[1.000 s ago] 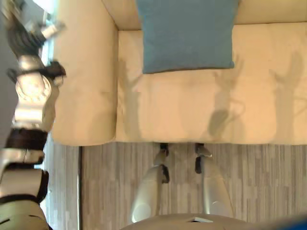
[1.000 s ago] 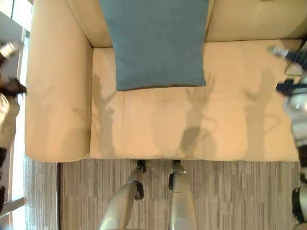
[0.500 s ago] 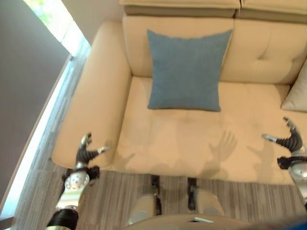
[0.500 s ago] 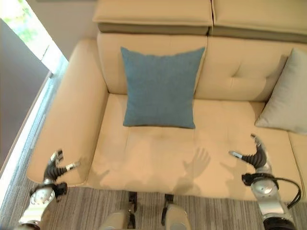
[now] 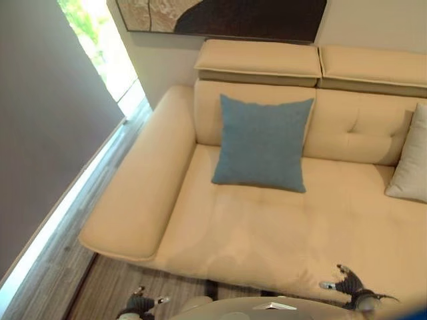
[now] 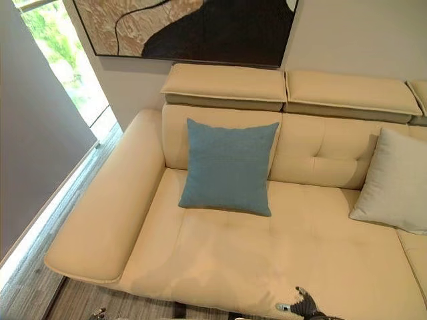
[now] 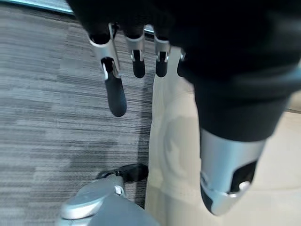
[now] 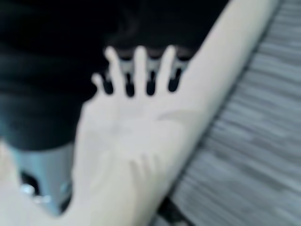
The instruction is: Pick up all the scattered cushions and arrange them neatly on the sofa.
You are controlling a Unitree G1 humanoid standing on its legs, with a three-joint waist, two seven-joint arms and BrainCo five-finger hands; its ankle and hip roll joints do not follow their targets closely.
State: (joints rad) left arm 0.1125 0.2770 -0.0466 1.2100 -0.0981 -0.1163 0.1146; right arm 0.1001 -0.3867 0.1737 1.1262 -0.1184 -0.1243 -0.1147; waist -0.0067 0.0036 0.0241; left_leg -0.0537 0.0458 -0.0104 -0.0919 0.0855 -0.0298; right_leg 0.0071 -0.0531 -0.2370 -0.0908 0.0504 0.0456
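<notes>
A blue cushion (image 6: 229, 167) leans upright against the back of the beige sofa (image 5: 133, 200), near its left end. A pale grey cushion (image 6: 393, 180) leans against the backrest further right. My left hand (image 5: 141, 305) hangs low in front of the sofa's left front corner, over the floor; its fingers (image 7: 115, 89) are straight and hold nothing. My right hand (image 5: 347, 285) hovers at the seat's front edge on the right, and its fingers (image 8: 141, 70) are spread and empty. Both hands are well apart from the cushions.
A large dark and tan painting (image 6: 193, 30) hangs on the wall above the sofa. A bright window (image 5: 100, 47) and a grey wall (image 5: 40, 133) run along the left. Grey striped flooring (image 5: 60, 267) lies beside and before the sofa.
The camera has lifted and drawn back, so the backrest, headrests, painting and second cushion now show. Both hands have dropped to the lower edge of the eye views.
</notes>
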